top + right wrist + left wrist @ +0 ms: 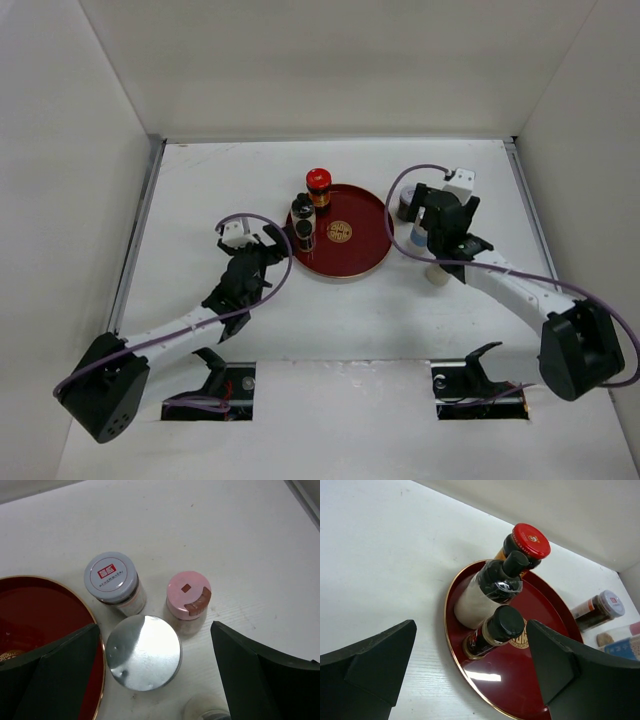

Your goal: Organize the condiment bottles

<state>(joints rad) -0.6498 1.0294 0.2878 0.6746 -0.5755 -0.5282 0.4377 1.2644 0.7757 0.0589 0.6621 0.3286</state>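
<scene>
The left gripper [471, 626] is spread empty, with a black-capped bottle [492, 630] at frame centre between its fingers. The right gripper [154, 626] gapes above a silver-lidded jar [145, 652]; the bottom edge cuts off a pale bottle [207, 711].

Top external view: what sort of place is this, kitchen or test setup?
Probably a lab test cell, not a kitchen: bare white walls box in a white table, the left arm and right arm are bolted at its near edge, and the props are a red tray and condiment bottles.
</scene>
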